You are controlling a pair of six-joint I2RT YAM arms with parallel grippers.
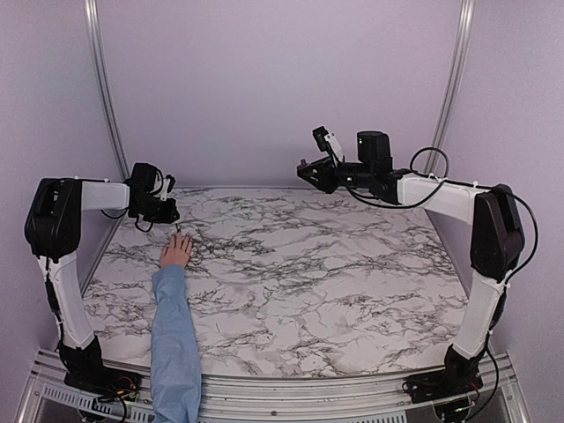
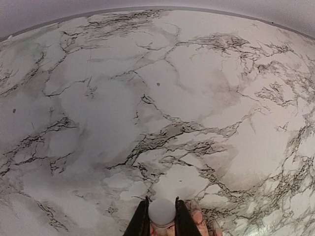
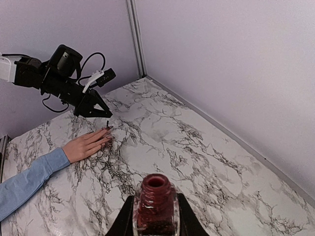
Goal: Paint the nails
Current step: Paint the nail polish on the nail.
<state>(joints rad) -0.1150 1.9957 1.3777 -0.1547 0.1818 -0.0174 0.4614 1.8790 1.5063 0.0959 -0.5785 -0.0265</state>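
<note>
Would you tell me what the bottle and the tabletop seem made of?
The bottle: likely glossy clear glass, since red polish shows through its walls. The tabletop: marble-veined, low sheen; possibly printed laminate rather than stone, I cannot tell.

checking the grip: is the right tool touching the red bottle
Touching. Right wrist view shows the right tool clamped on the red bottle, pressing both its sides.

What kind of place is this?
Probably a robot lab booth, not a salon: robot arms bolted to a marble-look table, plain lilac walls close by, and a hand laid flat.
</note>
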